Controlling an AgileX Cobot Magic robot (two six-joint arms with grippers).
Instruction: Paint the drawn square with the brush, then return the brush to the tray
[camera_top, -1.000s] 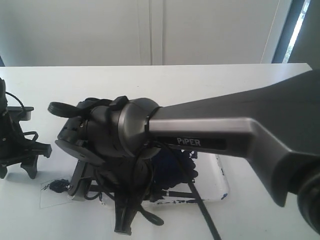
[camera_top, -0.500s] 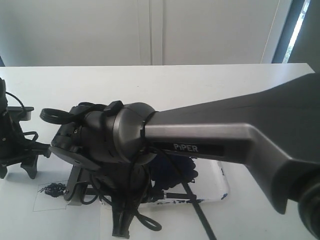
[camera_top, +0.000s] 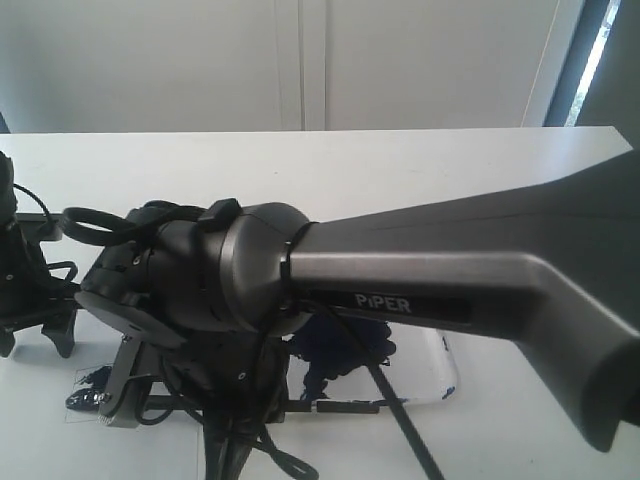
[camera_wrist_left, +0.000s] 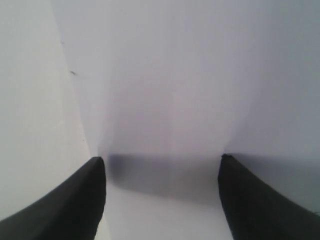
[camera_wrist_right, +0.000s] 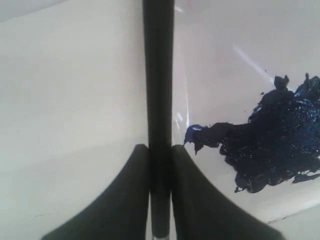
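The brush (camera_top: 340, 405) lies almost level, low over the table. Its dark painted tip (camera_top: 85, 400) rests on the drawn square (camera_top: 95, 388), a faint pencilled outline with dark blue-black strokes inside. My right gripper (camera_top: 190, 402) is shut on the brush handle (camera_wrist_right: 159, 75), mostly hidden under its own wrist in the exterior view. The white tray (camera_top: 445, 365) lies behind the arm, and its dark paint blotch (camera_wrist_right: 272, 145) shows beside the right fingers. My left gripper (camera_top: 35, 338) stands open at the far left over white paper (camera_wrist_left: 175, 75), with nothing between its fingers (camera_wrist_left: 75, 200).
The right arm (camera_top: 480, 280) spans the view from the right edge to the square and hides most of the tray. A black cable (camera_top: 405, 430) hangs down in front of the tray. White table (camera_top: 400, 160) stretches behind, up to a wall.
The right arm has swung left and lower, dragging the brush tip leftward across the square. The left gripper has stayed put.
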